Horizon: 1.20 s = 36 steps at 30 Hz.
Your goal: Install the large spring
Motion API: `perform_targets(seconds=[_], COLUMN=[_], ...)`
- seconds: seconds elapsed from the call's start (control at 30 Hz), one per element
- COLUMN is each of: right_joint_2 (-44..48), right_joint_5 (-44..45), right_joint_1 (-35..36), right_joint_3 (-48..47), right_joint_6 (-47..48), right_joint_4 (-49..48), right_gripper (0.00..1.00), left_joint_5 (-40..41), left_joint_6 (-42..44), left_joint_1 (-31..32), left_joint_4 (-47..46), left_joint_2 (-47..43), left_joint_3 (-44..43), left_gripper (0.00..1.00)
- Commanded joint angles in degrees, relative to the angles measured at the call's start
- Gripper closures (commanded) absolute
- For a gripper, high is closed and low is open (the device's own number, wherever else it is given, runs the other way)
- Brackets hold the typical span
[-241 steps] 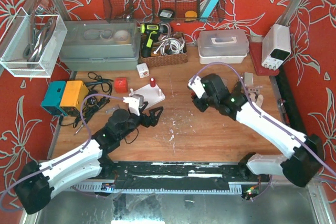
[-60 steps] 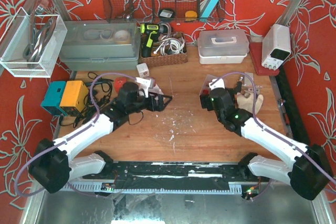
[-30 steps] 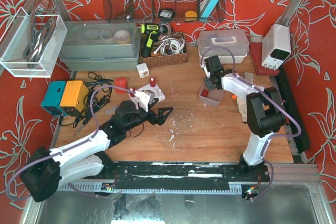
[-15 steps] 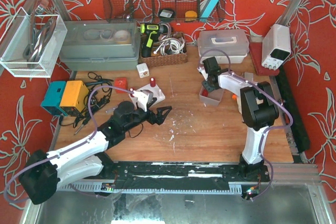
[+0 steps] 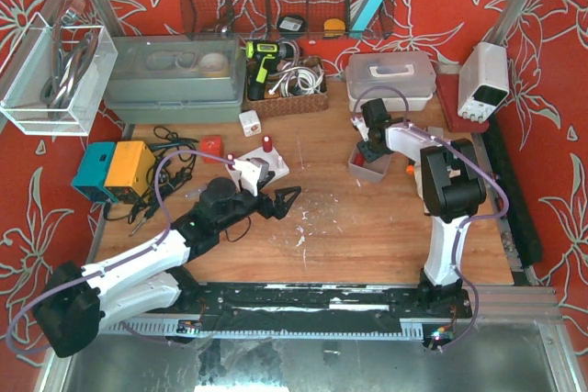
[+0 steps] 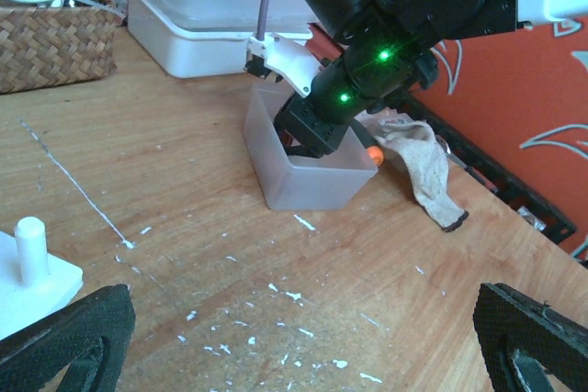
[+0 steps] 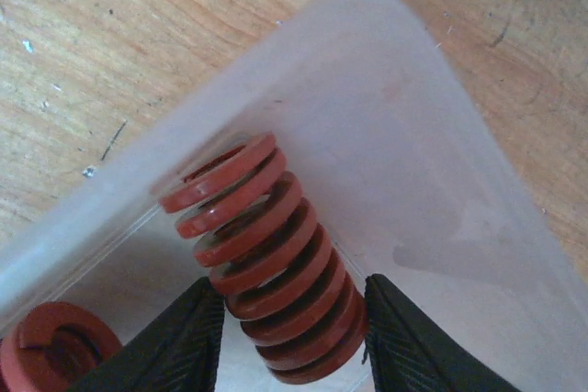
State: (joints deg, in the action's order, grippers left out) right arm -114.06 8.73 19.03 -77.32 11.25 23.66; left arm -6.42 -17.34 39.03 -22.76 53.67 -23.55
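Gripping large spring [image 7: 257, 254] with right gripper [image 7: 289, 328] inside translucent bin [image 7: 441, 181]; holding left gripper [image 6: 299, 346] wide open near white peg base [image 6: 37, 284]

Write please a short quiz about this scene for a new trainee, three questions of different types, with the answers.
1. True or false: the left gripper is shut.
2. Where does the large spring lie? A) in the translucent bin B) on the white peg base C) in the wicker basket
3. How many red springs does the right wrist view show?
Key: 1 false: its jaws stand wide open. 2 A. 3 two; the second spring is partly cut off.
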Motion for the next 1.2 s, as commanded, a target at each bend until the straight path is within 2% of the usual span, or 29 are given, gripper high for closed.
perform_targets(seconds=[0.0,0.3,0.47,0.83,1.17], right_joint_2=[-1.36,0.21,2.33,8.09,19.80], right_joint_5=[-3.22,-3.17,-3.47,-3.28,-4.05], right_joint_1=[-0.91,-1.11,-1.16,-1.12,-0.94], right_joint_3=[-1.46,-1.94,-1.88,3.61,10.26], right_joint_6=[-1.45,-0.43,-1.00,-7.30,-10.16], right_joint_4=[4.03,5.98,6.89,4.80,3.55], right_gripper=[0.58,0.77,0.84,0.91,0.94], left_joint_5=[1.03,1.74,1.84,2.64,5.44], left_joint_6=[1.03,0.99,0.79,-0.05,-0.27], left_joint_1=[0.48,0.61,0.61,0.61,0.61], left_joint_4=[-0.23,-0.42,-0.16,0.08,0.84], left_joint_2=[-0.58,-0.75,0.19,1.07,1.63], left_joint_3=[-0.94,-0.63,-1.06,-1.22,-1.26], left_gripper=[0.00,0.00,0.00,0.00,0.00])
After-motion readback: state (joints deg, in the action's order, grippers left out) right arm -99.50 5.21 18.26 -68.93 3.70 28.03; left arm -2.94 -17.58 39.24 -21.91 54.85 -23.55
